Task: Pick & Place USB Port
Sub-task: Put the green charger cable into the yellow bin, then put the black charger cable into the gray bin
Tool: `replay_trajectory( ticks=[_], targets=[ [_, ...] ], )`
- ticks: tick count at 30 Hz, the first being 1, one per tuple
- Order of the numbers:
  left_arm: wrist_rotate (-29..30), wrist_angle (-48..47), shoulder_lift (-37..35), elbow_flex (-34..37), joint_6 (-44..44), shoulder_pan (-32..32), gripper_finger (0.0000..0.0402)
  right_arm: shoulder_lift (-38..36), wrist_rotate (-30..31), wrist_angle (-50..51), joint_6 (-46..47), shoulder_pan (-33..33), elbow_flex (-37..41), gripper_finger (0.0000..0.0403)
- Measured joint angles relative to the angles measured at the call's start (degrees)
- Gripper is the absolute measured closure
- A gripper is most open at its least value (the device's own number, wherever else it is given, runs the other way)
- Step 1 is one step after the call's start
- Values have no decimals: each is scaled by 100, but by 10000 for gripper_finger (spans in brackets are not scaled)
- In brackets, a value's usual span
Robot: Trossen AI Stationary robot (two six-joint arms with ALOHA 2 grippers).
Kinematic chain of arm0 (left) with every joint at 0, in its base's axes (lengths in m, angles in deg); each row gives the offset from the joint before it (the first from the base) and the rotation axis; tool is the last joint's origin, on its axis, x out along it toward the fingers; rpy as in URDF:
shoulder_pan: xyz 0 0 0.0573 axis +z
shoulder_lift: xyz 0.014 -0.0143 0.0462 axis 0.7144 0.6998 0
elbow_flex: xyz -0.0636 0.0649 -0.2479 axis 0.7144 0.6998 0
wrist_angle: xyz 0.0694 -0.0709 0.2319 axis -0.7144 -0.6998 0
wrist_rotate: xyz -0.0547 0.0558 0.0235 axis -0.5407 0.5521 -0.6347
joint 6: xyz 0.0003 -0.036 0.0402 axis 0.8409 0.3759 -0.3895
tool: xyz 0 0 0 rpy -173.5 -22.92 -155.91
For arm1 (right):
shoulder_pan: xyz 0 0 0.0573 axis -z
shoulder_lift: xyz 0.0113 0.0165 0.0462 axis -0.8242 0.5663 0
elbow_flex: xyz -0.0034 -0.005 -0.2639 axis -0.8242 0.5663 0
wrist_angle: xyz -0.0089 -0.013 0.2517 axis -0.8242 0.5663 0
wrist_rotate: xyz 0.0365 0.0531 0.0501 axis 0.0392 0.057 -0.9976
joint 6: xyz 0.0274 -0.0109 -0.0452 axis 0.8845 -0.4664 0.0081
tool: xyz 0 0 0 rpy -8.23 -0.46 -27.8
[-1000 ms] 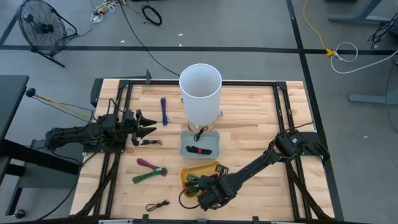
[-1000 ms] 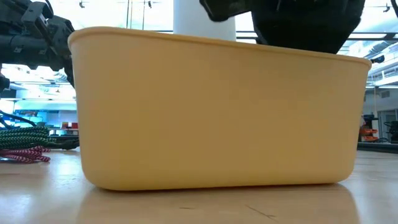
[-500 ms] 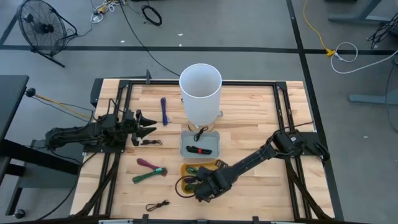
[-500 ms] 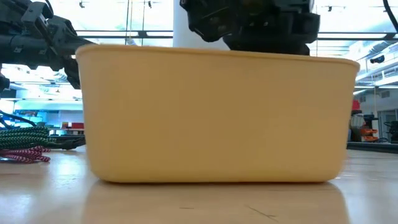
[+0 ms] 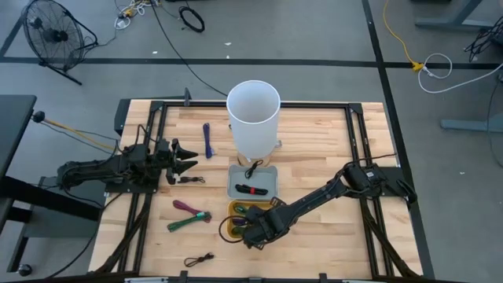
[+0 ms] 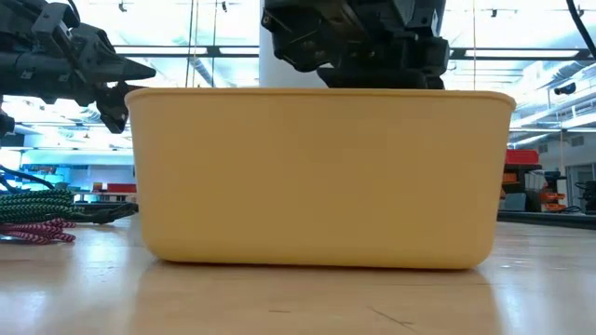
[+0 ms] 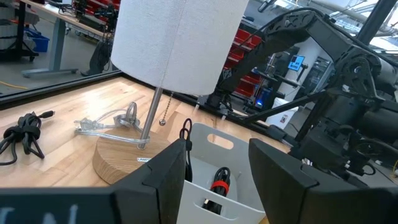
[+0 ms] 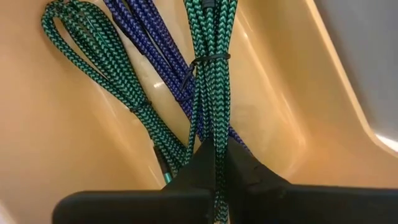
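A yellow bin (image 5: 269,207) (image 6: 317,177) stands near the table's front edge. It holds a green braided cable bundle (image 8: 211,68), a blue cable (image 8: 155,56) and another green cable (image 8: 93,68). My right gripper (image 8: 216,171) (image 5: 253,228) points steeply down into the bin and is shut on the bundle. In the low view the bin's wall hides its fingertips. My left gripper (image 5: 187,161) (image 7: 217,186) waits open and level at the table's left. My right gripper pinches the green bundle's strands (image 8: 214,146) between its two fingers, a little way from the black tie (image 8: 208,59). The fingers come from above, slanting down. The rest of the bundle runs on down into the bin, over the blue cable.
A grey tray (image 5: 236,189) with a black and red piece (image 5: 251,189) lies just behind the bin. A tall white cylinder (image 5: 253,114) on a wooden base stands farther back. Loose cables lie at the left: purple (image 5: 207,140), pink and green (image 5: 189,214), black (image 5: 199,259).
My right gripper has gone toward the table's back edge over the bin and has rolled a little, staying shut on the green bundle. The yellow bin has turned a little on the table and slid away from the near edge.
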Motion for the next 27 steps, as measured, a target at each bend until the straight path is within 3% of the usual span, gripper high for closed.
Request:
replay_trajectory(
  ticks=[16, 21, 27],
  targets=[
    [0, 0, 0, 0, 0, 1, 220, 0, 103, -382, -955, -28, 0, 293],
    [0, 0, 0, 0, 0, 1, 220, -26, 67, -337, -1254, -28, -155, 288],
    [1, -1, -2, 0, 0, -1, 220, -377, 292, -203, -1505, -31, -380, 313]
  ],
)
